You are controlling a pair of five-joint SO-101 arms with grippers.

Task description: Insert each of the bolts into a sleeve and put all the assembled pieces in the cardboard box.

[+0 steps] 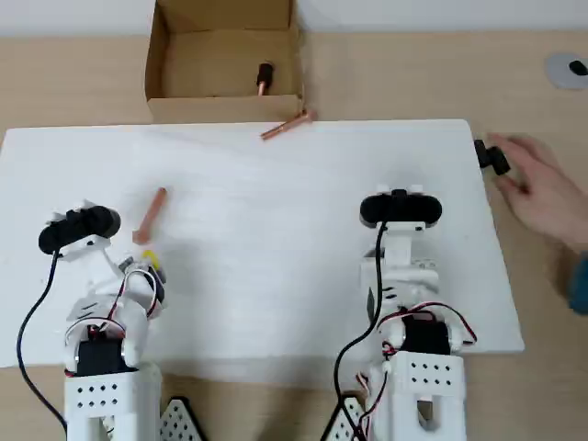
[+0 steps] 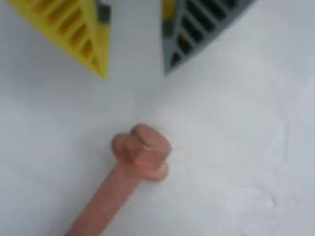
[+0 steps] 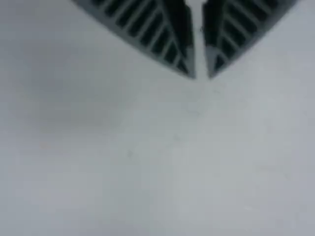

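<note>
Broadly across the bench [image 1: 73, 83], white sheet [image 1: 276, 276], with the cardboard box [image 1: 158, 55] open just behind it. Left hand [image 2: 135, 59] spread wide, gripping nothing, tips just short of the head of a bolt [image 2: 133, 167] lying flat on the sheet; right hand [image 3: 199, 73] pinched all but shut, empty, over bare sheet. Lastly, second bolt [image 1: 287, 125] just outside the box's front wall, one assembled piece [image 1: 265, 78] inside.

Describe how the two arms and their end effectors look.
Both the left arm and right arm are white printed shells with black motors, perforated bases, and loose red, white and black wires. The left end effector pairs one yellow ribbed finger with a dark grey one; the right end effector has two dark grey ribbed fingers.
</note>
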